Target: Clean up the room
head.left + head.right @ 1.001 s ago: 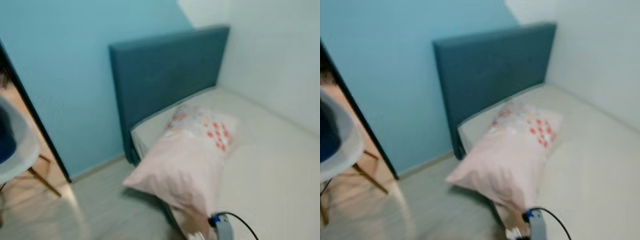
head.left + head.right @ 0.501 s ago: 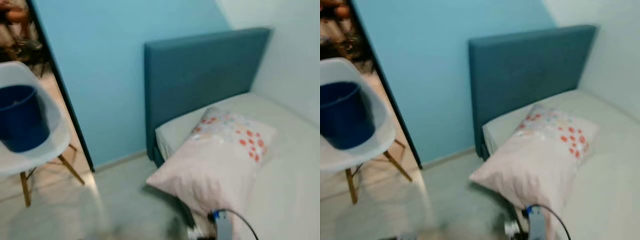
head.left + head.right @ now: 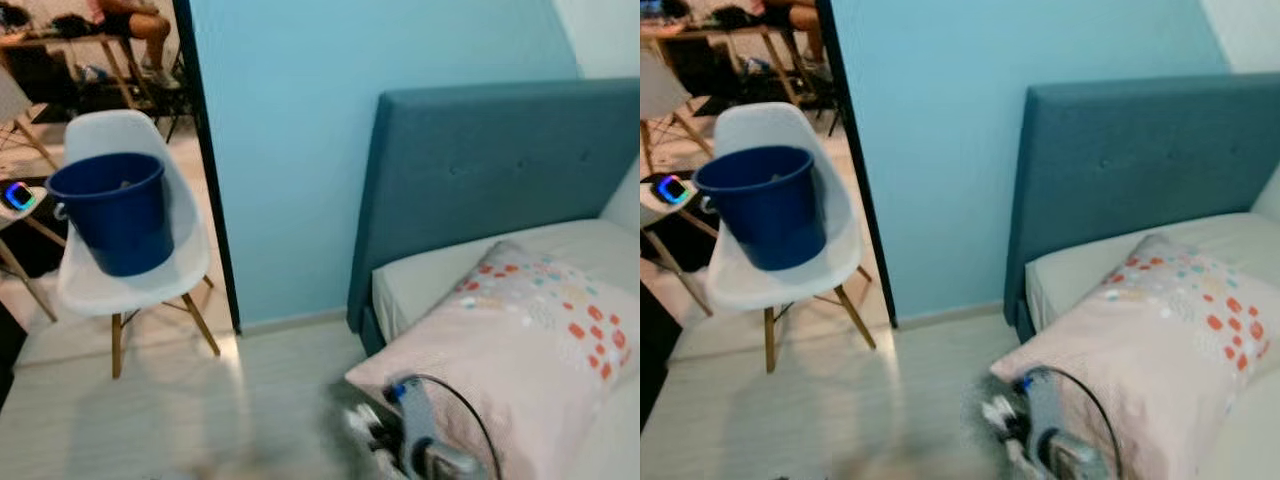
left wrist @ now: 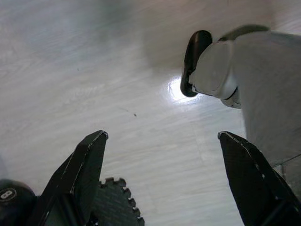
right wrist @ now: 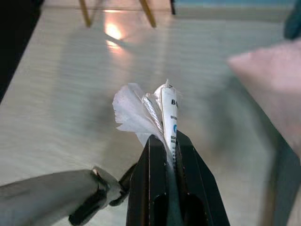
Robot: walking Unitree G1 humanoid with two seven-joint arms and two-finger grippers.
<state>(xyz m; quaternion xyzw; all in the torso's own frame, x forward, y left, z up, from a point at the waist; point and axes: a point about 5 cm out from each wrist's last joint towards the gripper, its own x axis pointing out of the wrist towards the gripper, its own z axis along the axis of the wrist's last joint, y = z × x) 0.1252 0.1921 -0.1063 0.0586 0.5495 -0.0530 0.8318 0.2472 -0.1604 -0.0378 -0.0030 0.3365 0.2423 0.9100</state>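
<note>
The right gripper (image 5: 169, 141) pinches a crumpled wrapper (image 5: 153, 110) above the floor (image 5: 61, 94), beside the pillow (image 3: 520, 350). The bucket (image 3: 112, 210) sits on a chair (image 3: 150, 280) ahead. The left gripper (image 4: 162, 160) hangs wide.

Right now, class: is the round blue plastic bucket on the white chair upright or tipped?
Upright: the round blue plastic bucket stands on the white chair's seat, mouth upward.

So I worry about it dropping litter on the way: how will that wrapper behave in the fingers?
The wrapper looks thin and crumpled, so it is probably very light and floppy. The right gripper pinches only its lower end, and the free part fans out above, so it may flap as the robot walks. Its printed face looks glossy, perhaps slippery, so it could slide out.
</note>
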